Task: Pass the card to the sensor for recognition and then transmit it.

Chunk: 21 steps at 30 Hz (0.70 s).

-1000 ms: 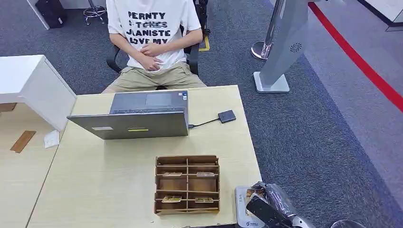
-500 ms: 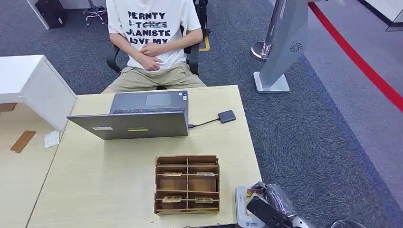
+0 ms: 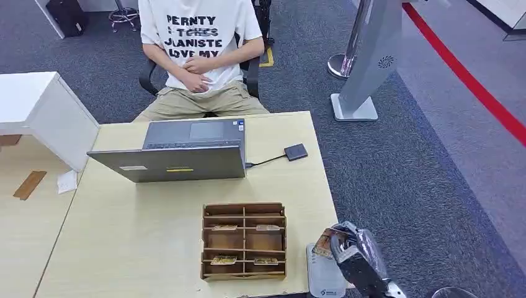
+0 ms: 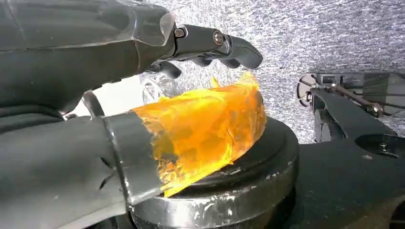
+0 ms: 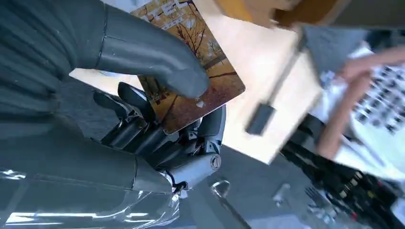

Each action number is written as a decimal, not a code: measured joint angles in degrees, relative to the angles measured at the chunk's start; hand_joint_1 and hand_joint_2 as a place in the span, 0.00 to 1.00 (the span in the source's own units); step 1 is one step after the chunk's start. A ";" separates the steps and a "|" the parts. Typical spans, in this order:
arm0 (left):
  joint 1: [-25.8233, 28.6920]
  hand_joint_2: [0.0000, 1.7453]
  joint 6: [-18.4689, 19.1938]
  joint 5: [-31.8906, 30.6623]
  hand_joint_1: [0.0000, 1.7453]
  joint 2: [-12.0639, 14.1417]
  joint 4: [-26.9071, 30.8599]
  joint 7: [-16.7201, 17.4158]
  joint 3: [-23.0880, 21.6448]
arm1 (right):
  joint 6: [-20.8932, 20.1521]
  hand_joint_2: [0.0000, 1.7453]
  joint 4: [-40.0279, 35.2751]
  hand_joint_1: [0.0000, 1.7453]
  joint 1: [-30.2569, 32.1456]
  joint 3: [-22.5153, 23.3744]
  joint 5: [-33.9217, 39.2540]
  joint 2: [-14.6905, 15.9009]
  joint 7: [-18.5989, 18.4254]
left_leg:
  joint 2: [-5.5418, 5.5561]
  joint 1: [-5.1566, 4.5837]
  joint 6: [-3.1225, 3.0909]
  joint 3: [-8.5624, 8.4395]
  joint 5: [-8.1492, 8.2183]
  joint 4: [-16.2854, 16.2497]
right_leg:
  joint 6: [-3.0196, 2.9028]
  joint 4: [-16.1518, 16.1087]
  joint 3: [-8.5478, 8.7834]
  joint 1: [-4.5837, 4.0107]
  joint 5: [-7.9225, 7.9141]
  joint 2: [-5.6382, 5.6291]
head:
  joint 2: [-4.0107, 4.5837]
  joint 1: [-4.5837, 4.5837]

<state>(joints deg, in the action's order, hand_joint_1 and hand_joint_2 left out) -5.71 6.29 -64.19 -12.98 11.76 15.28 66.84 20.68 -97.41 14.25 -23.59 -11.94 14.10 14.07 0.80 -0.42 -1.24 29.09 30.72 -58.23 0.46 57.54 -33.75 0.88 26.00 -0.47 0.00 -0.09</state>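
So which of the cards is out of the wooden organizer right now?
The card pinched in the right robot hand, raised above the white sensor; the others sit in organizer slots.

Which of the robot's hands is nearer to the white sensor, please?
Right. The right hand holds the card just above the sensor; the left hand hangs over the floor.

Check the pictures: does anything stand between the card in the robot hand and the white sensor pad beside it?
Nothing visible does. The right robot hand holds the card right above the sensor pad, whose top shows bare.
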 joint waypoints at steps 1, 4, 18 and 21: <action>0.01 0.00 -0.02 -0.09 0.00 -0.02 0.00 -0.04 0.00 | 0.24 1.00 -0.79 1.00 0.29 0.82 0.66 -0.82 1.26 | 0.00 0.00 0.00 0.00 0.00 0.00 | 0.00 0.00 0.00 0.00 0.00 0.00 | 0.00 0.00; 0.01 0.00 -0.09 -0.26 0.00 -0.09 0.00 -0.15 0.00 | 0.26 1.00 -3.09 1.00 1.13 2.87 2.67 -3.05 4.12 | 0.00 0.00 0.00 0.00 0.00 0.00 | 0.00 0.00 0.00 0.01 0.00 0.00 | 0.00 0.00; -0.03 0.00 0.02 -2.38 0.00 -0.17 0.00 -0.18 -0.09 | -2.51 1.00 -12.44 1.00 0.23 6.02 6.46 -8.55 10.74 | -0.02 -0.01 0.00 0.01 0.00 0.00 | 0.00 0.00 0.02 0.01 0.00 0.00 | 0.00 0.00; -0.05 0.00 0.20 -3.32 0.00 -0.17 0.00 -0.17 -0.33 | -3.47 1.00 -12.68 1.00 -2.06 5.45 4.90 -8.57 10.68 | -0.05 0.00 0.00 0.01 -0.01 0.00 | -0.01 0.01 0.02 0.01 -0.02 -0.02 | 0.00 0.00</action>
<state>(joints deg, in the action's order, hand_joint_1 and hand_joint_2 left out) -5.76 6.49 -67.52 -13.16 11.76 15.10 66.51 17.20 -110.09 12.19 -18.14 -7.04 5.53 24.74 0.75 -0.42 -1.24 29.10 30.72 -58.22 0.45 57.55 -33.73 0.89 25.99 -0.49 0.00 -0.09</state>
